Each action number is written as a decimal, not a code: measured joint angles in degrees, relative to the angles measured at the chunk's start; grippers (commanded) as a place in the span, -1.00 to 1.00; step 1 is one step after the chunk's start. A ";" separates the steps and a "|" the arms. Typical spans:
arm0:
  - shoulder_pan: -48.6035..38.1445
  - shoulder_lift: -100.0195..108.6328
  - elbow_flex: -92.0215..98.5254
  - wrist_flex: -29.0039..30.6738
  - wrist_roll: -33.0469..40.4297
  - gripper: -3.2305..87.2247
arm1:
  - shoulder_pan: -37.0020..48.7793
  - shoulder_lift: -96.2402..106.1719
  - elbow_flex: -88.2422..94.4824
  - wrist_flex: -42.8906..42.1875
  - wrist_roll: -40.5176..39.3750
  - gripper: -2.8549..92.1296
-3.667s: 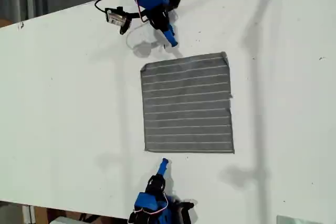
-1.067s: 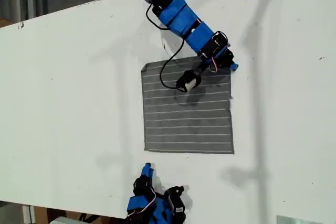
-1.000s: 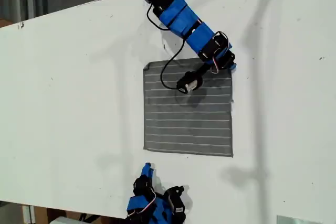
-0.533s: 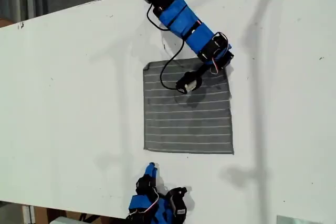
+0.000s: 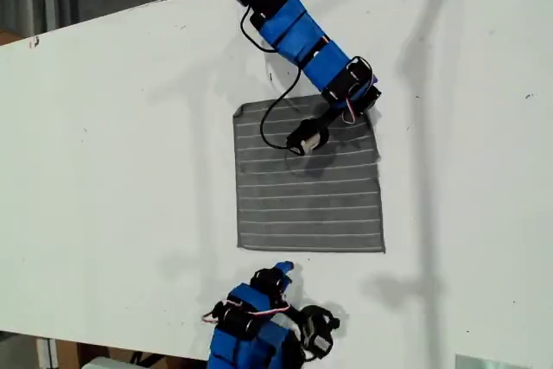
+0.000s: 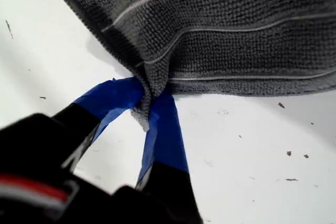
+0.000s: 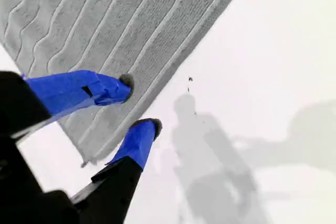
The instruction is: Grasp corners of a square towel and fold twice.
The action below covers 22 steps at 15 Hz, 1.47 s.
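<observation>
The towel (image 5: 308, 179) is a grey square cloth with thin pale stripes, lying flat on the white table. One corner (image 6: 145, 109) is bunched and lifted; the rest lie flat.

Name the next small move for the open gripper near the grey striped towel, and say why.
Probably lower my second gripper over the grey striped towel's near corner and close. Its jaws hang open above that edge, gripping nothing, while my first gripper already pinches the other corner.
</observation>
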 measured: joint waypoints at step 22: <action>21.09 -56.69 -44.65 -10.90 5.89 -0.60 | -0.26 0.00 0.44 -0.97 0.09 -0.94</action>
